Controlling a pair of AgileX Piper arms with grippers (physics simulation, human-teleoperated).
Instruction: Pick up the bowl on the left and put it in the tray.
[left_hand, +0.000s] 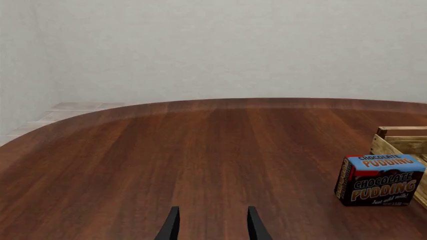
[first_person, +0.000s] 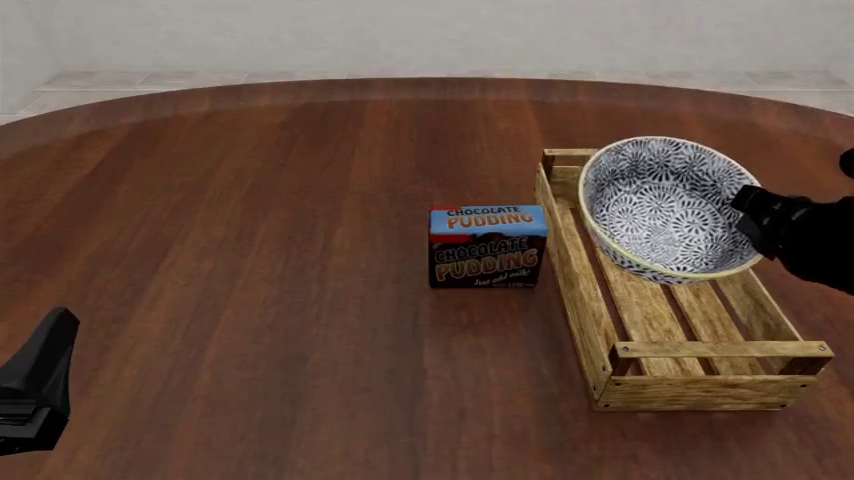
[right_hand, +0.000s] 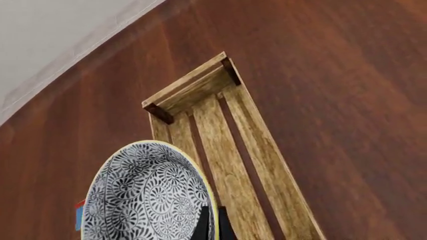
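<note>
The bowl (first_person: 661, 205), white with a dense blue-grey floral pattern and a pale rim, hangs tilted over the far half of the tray (first_person: 574, 280), a long light-wood slatted crate. I cannot tell whether its lower edge touches the slats. My right gripper (first_person: 763, 215) is shut on the bowl's right rim. In the right wrist view the fingers (right_hand: 202, 225) pinch the bowl (right_hand: 143, 200) above the tray (right_hand: 190, 85). My left gripper (first_person: 54, 335) is at the near left of the table, far from both. Its fingers (left_hand: 172, 225) stand open with nothing between them.
A chocolate pudding box (first_person: 487, 247) stands upright just left of the tray, and shows in the left wrist view too (left_hand: 379, 180) beside the tray's corner (left_hand: 400, 142). The round dark-wood table (first_person: 240, 220) curves away at the far edge.
</note>
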